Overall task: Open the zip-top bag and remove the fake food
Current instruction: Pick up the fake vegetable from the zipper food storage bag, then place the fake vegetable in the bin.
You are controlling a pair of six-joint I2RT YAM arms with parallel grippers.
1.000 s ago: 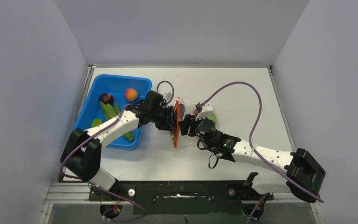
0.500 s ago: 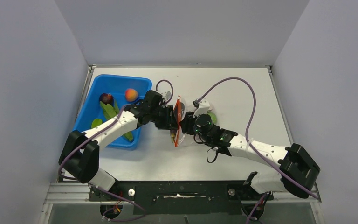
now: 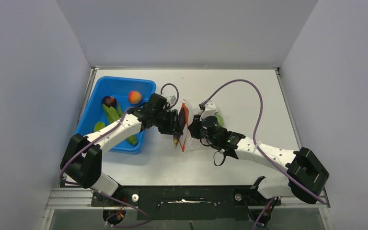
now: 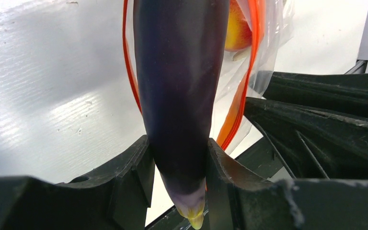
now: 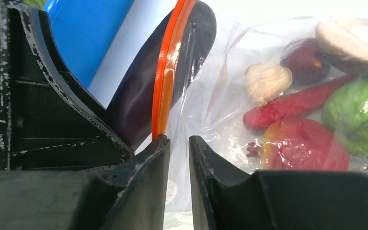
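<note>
Zip-top bag [image 3: 186, 128] hangs in the middle of the table [image 3: 239, 91] in the overhead view, held up on edge between the two arms. Its orange zipper strip [image 3: 183, 115] runs away from the bases. The left gripper [image 3: 175, 128] meets it from the left and the right gripper [image 3: 192, 129] from the right. A blue bin [image 3: 146, 86] sits to the left, holding a peach [image 3: 134, 97], a dark piece [image 3: 108, 101] and long green pods [image 3: 111, 114]. The left wrist camera shows the left claw clamped on a dark purple eggplant [image 4: 179, 96]. Both fingers [image 4: 134, 167] press its narrow yellow-tipped end, while its body reaches up through the bag's open orange-rimmed mouth. A yellow-red fruit [image 4: 237, 33] shows behind the film. The right wrist camera shows the right claw drawn narrow around the bag's rim, the zipper strip running down to its left finger and clear film in the slim gap. Whether it pinches the plastic I cannot tell. Beyond the strip, the fake food lies inside the pouch: a green bumpy ball [image 5: 359, 115], a red round fruit [image 5: 306, 148], a pale bulb [image 5: 268, 81], a long red piece [image 5: 292, 108], a dark red piece [image 5: 309, 62] and a mushroom [image 5: 354, 40].
</note>
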